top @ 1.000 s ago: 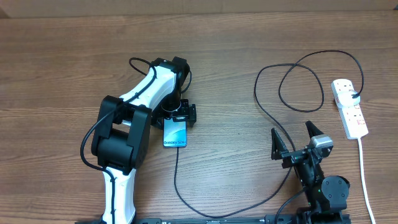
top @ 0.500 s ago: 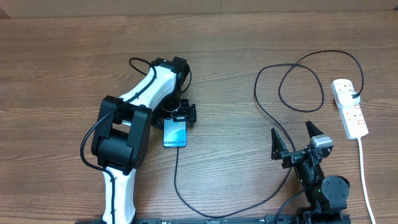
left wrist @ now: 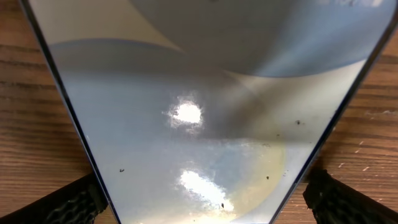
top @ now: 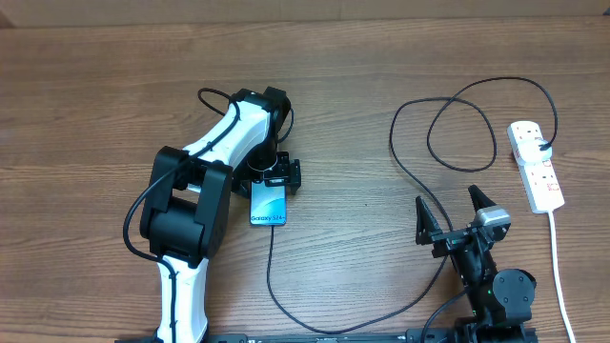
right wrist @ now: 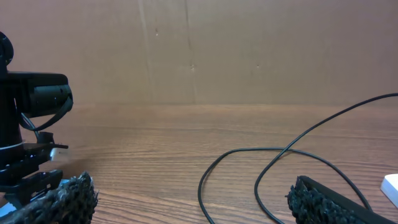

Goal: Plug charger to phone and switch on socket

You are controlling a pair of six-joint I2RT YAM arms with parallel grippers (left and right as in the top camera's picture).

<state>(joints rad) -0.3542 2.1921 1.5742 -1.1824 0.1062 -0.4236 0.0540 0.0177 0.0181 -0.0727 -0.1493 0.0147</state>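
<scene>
Both gape wide: right pincer (top: 446, 197) sits nearer socket (top: 536, 164), which lies fwd-right, long axis near-to-far; left pincer (top: 274, 180) straddles phone (top: 270, 206).

Overhead, you cannot tell whether the charger (top: 270, 276) tip is seated in the phone (top: 269, 206), nor whether the socket (top: 536, 168) is switched on: too small. The phone's far end is hidden beneath the left gripper (top: 273, 180). Left wrist view: phone (left wrist: 199, 112) blurred, cut off top and bottom; right wrist view clips the socket (right wrist: 392, 185) at the right edge.
</scene>
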